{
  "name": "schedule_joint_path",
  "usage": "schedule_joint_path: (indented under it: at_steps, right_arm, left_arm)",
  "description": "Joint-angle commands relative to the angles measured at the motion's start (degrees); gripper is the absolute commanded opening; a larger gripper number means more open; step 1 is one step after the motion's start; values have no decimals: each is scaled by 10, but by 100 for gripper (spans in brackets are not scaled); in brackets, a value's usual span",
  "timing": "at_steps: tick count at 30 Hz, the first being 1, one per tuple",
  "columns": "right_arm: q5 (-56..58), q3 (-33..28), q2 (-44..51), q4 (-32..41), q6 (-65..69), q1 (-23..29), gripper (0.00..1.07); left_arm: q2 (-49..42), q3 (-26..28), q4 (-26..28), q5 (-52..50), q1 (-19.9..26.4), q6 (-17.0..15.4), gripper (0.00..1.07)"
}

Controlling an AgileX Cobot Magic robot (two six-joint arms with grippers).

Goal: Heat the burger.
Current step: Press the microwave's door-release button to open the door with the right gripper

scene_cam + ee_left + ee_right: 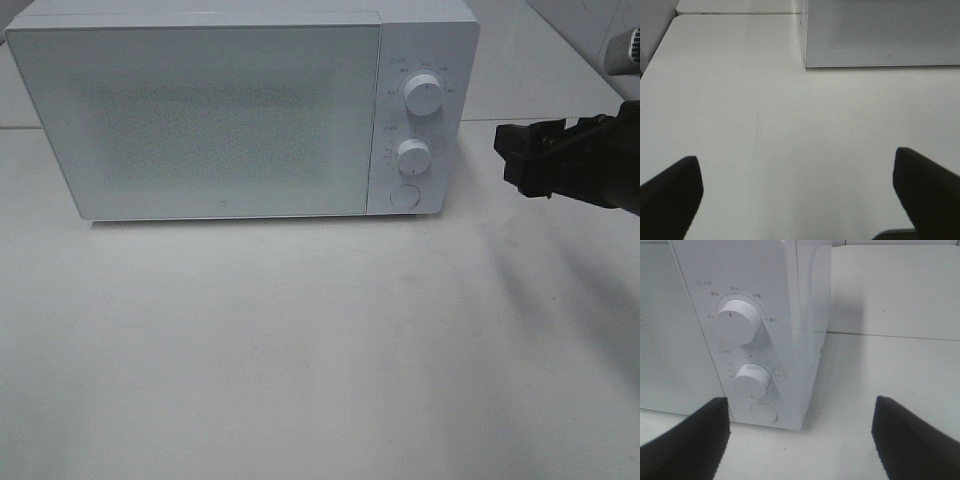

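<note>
The burger is out of view in all three frames. A white microwave (200, 120) stands at the back of the table with its frosted door shut, and nothing inside can be made out. My right gripper (508, 158) hovers open and empty just right of the microwave's control panel; in the right wrist view (801, 402) its black fingers (690, 440) frame the panel's lower corner. My left gripper (795, 156) is open and empty over bare table, with the microwave's door corner (880, 35) ahead of it. The left arm does not show in the exterior high view.
The control panel carries an upper knob (424, 97), a lower knob (413, 157) and a round button (404, 195). They also show close up as upper knob (736, 322), lower knob (751, 381) and button (764, 412). The white tabletop (300, 350) stretches in front.
</note>
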State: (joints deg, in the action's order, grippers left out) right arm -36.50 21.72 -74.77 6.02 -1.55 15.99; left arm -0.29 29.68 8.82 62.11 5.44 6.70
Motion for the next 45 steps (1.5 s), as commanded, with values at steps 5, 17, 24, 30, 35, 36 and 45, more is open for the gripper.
schedule_joint_path:
  at_steps: [5, 17, 24, 30, 35, 36, 45]
  right_arm:
    - [-98, -3, -56, 96, -69, 61, 76]
    - [-247, -1, -177, 325, -132, 216, 76]
    - [-294, -1, -214, 375, -132, 269, 76]
    - [-296, 28, -255, 418, -152, 309, 76]
    - [-292, 42, -277, 417, -155, 316, 76]
    - [-290, 44, -281, 417, -155, 316, 76]
    - [-281, 45, -281, 417, -143, 316, 76]
  left_arm:
    - [-9, -1, 1, -6, 2, -4, 98]
    - [-9, -1, 1, -6, 2, -4, 98]
    - [-9, -1, 1, -6, 2, -4, 98]
    - [-9, -1, 1, -6, 2, -4, 98]
    - [-9, -1, 1, -6, 2, -4, 98]
    - [-9, -1, 1, -6, 2, -4, 98]
    - [-9, -1, 1, -6, 2, -4, 98]
